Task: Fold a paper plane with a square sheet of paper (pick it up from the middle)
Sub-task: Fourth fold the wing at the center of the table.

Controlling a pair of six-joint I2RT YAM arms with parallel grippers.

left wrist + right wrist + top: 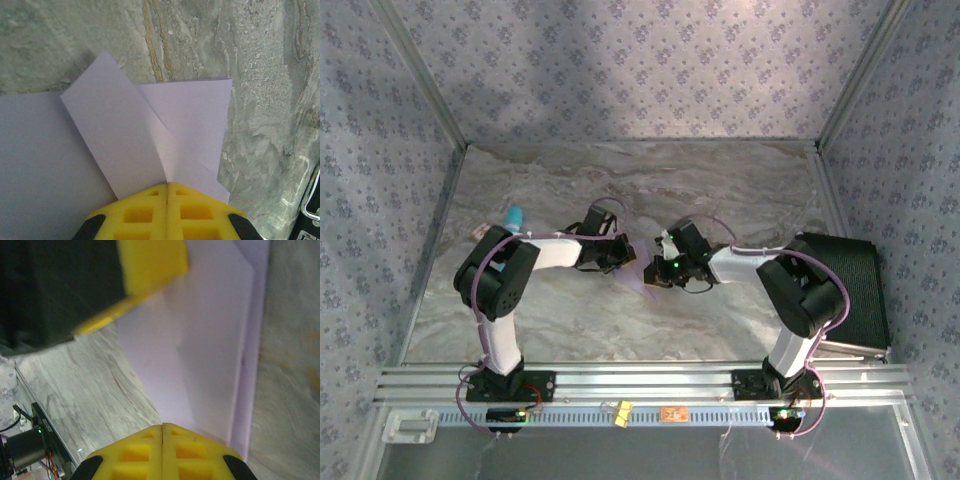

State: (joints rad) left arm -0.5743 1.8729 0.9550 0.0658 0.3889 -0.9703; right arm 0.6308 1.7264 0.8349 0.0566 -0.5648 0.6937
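Nearest us, a ribbed aluminium rail (640, 380) runs along the near edge of the table (620, 320), and both arm bases are bolted to it. From there the white-and-black arms lean in toward each other, and their grippers come together near the middle of the table, just apart.

The left gripper (167, 187) has its yellow, waffle-celled fingers pressed flush and clamped on the square sheet of paper (115, 140). A crease runs straight into the seam between them. The sheet is thin, matte and lavender. One long flap lifts off it with crisp straight edges and a square corner, above flat layers lying on the tabletop.

The right gripper (162, 429) is likewise clenched on the sheet, and the paper's slanting edge ends at its fingertip seam. Beyond its tips a paler layer lies over a darker strip along the right side. In that wrist view we also see the left gripper's yellow pad over the far part of the sheet.

The tabletop is hard, grey-green and marble-veined. The sheet sits mid-table between the grippers, with its edges well inside the table's borders. Open surface spreads behind the grippers to the back wall (640, 70) and out to the left. On the right, a black ribbed tray (850, 290) sits by the side wall, close to the right arm's elbow. A small teal object (517, 215) stands just behind the left arm. Walls in a small repeating print close off three sides.
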